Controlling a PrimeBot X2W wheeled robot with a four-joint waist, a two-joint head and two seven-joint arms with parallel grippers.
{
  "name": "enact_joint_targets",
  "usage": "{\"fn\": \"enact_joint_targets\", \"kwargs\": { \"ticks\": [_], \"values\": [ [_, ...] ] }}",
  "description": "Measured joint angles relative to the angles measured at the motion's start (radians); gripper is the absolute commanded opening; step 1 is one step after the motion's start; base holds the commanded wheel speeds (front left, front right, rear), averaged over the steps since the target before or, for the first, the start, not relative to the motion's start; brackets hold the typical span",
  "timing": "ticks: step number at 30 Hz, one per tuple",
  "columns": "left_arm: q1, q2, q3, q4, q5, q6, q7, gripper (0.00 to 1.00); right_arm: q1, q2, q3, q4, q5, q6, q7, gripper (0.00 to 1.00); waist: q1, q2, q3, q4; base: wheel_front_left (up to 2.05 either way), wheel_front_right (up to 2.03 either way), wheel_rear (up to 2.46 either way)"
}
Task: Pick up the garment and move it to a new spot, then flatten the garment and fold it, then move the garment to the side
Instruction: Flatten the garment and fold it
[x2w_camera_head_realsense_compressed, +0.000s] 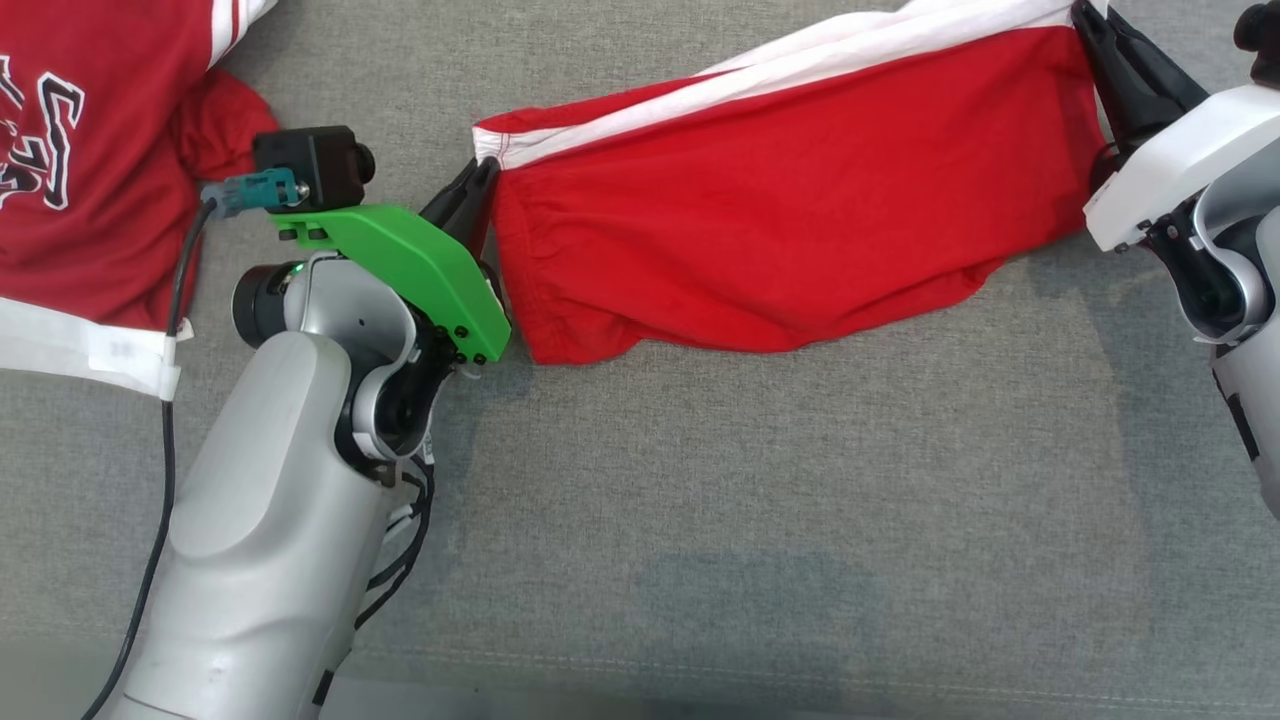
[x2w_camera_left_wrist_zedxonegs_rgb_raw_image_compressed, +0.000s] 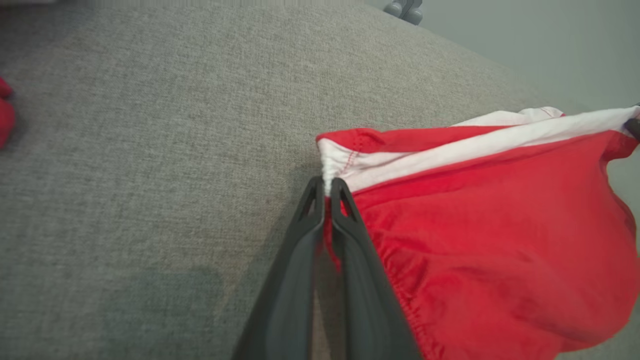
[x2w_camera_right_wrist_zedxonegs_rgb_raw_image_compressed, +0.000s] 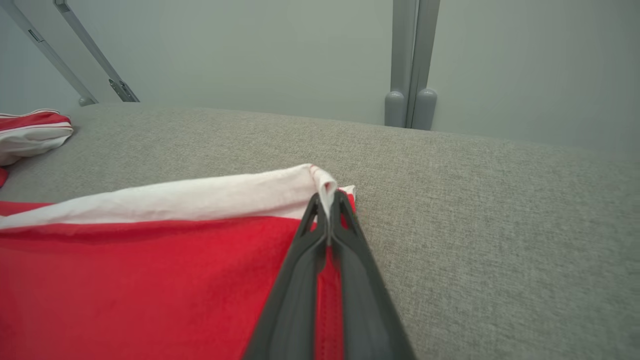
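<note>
The garment (x2w_camera_head_realsense_compressed: 800, 200) is red with a white stripe and hangs stretched between my two grippers above the grey cushion (x2w_camera_head_realsense_compressed: 700, 500). My left gripper (x2w_camera_head_realsense_compressed: 480, 180) is shut on its left corner, where the gathered hem meets the white stripe (x2w_camera_left_wrist_zedxonegs_rgb_raw_image_compressed: 327, 172). My right gripper (x2w_camera_head_realsense_compressed: 1085, 20) is shut on the right corner, pinching the white edge (x2w_camera_right_wrist_zedxonegs_rgb_raw_image_compressed: 327, 192). The cloth sags in the middle, its lower edge resting on the cushion (x2w_camera_left_wrist_zedxonegs_rgb_raw_image_compressed: 150, 150).
A second red garment (x2w_camera_head_realsense_compressed: 90, 170) with white trim and printed letters lies at the far left of the cushion; its edge also shows as a red-and-white bundle (x2w_camera_right_wrist_zedxonegs_rgb_raw_image_compressed: 30, 132). Grey posts (x2w_camera_right_wrist_zedxonegs_rgb_raw_image_compressed: 410, 100) stand behind the cushion's far edge.
</note>
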Motion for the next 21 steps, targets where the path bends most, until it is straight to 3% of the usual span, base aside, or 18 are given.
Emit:
{"fn": "enact_joint_targets", "kwargs": {
  "ticks": [1, 2, 3, 16, 21],
  "values": [
    [-0.004, 0.000, -0.001, 0.003, 0.002, -0.001, -0.007, 0.80, -0.003, 0.002, 0.000, 0.006, -0.002, 0.000, -0.008, 0.43, 0.0000, 0.0000, -0.001, -0.001, 0.00, 0.00, 0.00],
    [-0.007, 0.000, -0.002, 0.007, 0.003, -0.005, -0.013, 0.99, -0.007, 0.005, 0.002, 0.014, -0.004, 0.000, -0.017, 0.84, 0.0000, 0.0000, -0.003, -0.003, 0.00, 0.00, 0.00],
    [-0.009, 0.000, -0.004, 0.014, 0.006, -0.010, -0.023, 1.00, -0.011, 0.008, 0.005, 0.023, -0.009, 0.000, -0.029, 1.00, 0.0000, 0.0000, -0.005, -0.004, 0.00, 0.00, 0.00],
    [-0.005, 0.005, -0.013, 0.025, 0.073, -0.028, -0.160, 1.00, -0.013, 0.007, 0.042, 0.063, -0.126, -0.013, -0.197, 1.00, 0.0000, 0.0000, -0.071, -0.012, 0.00, 0.00, 0.00],
    [0.028, 0.026, -0.020, 0.023, 0.122, -0.039, -0.247, 1.00, 0.011, 0.006, 0.043, 0.062, -0.166, -0.048, -0.244, 1.00, 0.0000, 0.0000, -0.107, -0.016, 0.00, 0.00, 0.00]
  ]
}}
